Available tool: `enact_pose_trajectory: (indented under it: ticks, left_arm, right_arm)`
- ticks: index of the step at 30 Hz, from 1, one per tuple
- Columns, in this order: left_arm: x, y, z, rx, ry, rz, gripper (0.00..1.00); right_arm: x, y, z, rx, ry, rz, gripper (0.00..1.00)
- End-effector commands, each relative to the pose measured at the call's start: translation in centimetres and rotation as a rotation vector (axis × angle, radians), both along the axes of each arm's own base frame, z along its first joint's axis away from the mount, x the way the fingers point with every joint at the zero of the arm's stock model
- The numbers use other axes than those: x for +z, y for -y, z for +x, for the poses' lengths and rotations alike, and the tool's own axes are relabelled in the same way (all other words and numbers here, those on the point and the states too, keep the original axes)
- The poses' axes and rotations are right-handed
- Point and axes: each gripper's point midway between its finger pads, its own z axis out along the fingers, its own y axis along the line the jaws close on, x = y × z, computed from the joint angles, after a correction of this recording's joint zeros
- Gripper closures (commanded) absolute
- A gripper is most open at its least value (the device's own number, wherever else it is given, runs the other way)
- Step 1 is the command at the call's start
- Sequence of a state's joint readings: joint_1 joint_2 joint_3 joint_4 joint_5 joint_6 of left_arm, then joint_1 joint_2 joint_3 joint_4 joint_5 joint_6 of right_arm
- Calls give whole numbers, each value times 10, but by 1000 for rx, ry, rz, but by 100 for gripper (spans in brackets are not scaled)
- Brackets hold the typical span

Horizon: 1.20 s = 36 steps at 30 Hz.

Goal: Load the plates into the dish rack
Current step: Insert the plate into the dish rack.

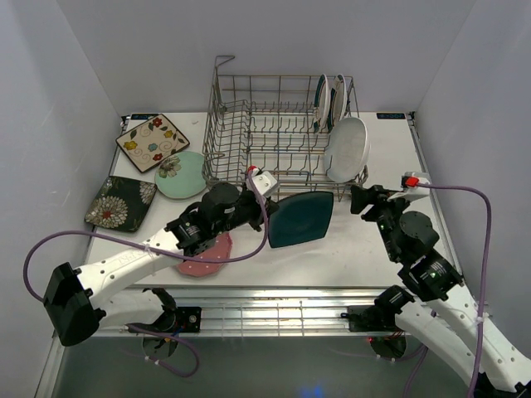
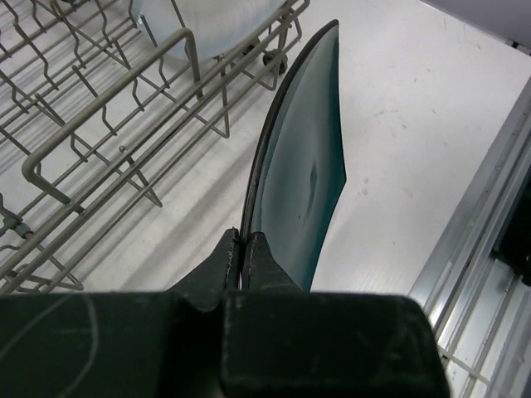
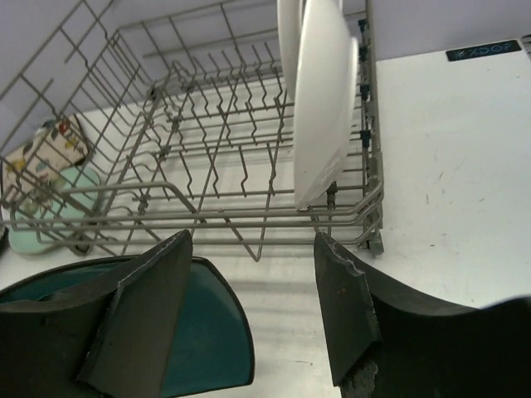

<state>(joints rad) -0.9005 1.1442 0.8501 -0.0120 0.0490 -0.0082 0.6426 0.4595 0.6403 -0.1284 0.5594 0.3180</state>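
One dark teal square plate sits clamped by its rim in the left gripper, with the dish rack just behind it, so lifting above the rack's wire wall first seems wise; the right gripper is spread and empty.

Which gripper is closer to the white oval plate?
Right. The right gripper is in front of the white oval plate; the left gripper, farther left, holds the teal plate.
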Motion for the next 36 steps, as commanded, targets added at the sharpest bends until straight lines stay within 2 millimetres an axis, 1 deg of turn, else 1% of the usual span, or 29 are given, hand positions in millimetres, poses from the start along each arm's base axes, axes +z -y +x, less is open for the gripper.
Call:
enact_pose_trajectory:
  ticks: [1, 2, 3, 4, 6, 10, 11, 14, 15, 16, 18, 19, 20, 21, 22, 23, 26, 28, 29, 32, 35, 36]
  left_arm:
    - [82, 2, -12, -61, 110, -149, 100]
    - [83, 0, -13, -63, 113, -135, 100]
    - [91, -2, -14, -70, 135, -131, 100]
    - [90, -3, -15, -72, 134, -121, 100]
    - [97, -7, -18, -73, 152, -130, 100]
    - [103, -12, -22, -87, 183, -123, 100]
    - [105, -13, -24, -100, 197, -116, 100]
    - [115, -14, -34, -149, 221, -121, 100]
    - [122, -16, -38, -159, 236, -130, 100]
    - [127, -18, -40, -163, 247, -134, 100]
    - [137, -22, -41, -163, 278, -136, 100]
    - [140, -26, -42, -162, 286, -133, 100]
    - [150, -29, -44, -168, 301, -141, 100]
    - [152, -32, -46, -176, 311, -127, 100]
    - [159, -34, -47, -178, 325, -135, 100]
    - [162, -36, -47, -175, 331, -134, 100]
    - [161, -40, -42, -160, 335, -115, 100]
    - [159, -43, -38, -155, 335, -105, 100]
    - [158, -44, -36, -151, 338, -105, 100]
    - [160, -50, -26, -129, 353, -97, 100]
    - [167, -59, -13, -107, 369, -89, 100]
    - [172, -61, -13, -109, 378, -92, 100]
  right_arm:
    - [20, -22, 0, 113, 47, -20, 34]
    - [21, -24, 0, 124, 56, -20, 34]
    - [24, -25, -1, 133, 71, -16, 34]
    - [28, -27, -1, 147, 93, -14, 34]
    - [35, -29, -5, 167, 120, -9, 34]
    - [43, -43, -14, 268, 152, -24, 34]
    - [53, -45, -16, 283, 187, -13, 34]
    - [62, -54, -26, 359, 220, -19, 34]
    - [65, -58, -29, 386, 232, -21, 34]
    - [67, -65, -35, 441, 245, -26, 34]
    - [74, -72, -41, 491, 274, -34, 34]
    - [75, -78, -45, 533, 282, -43, 34]
    - [76, -79, -45, 534, 286, -43, 34]
    - [80, -84, -49, 572, 302, -42, 34]
    - [79, -87, -48, 581, 297, -47, 34]
    - [79, -89, -48, 591, 298, -51, 34]
    - [86, -99, -56, 663, 341, -60, 33]
    - [91, -105, -64, 715, 374, -68, 30]
    - [91, -106, -65, 725, 381, -72, 25]
    - [91, -106, -62, 712, 387, -80, 14]
    - [89, -110, -61, 731, 384, -94, 12]
    - [88, -113, -62, 752, 386, -100, 12]
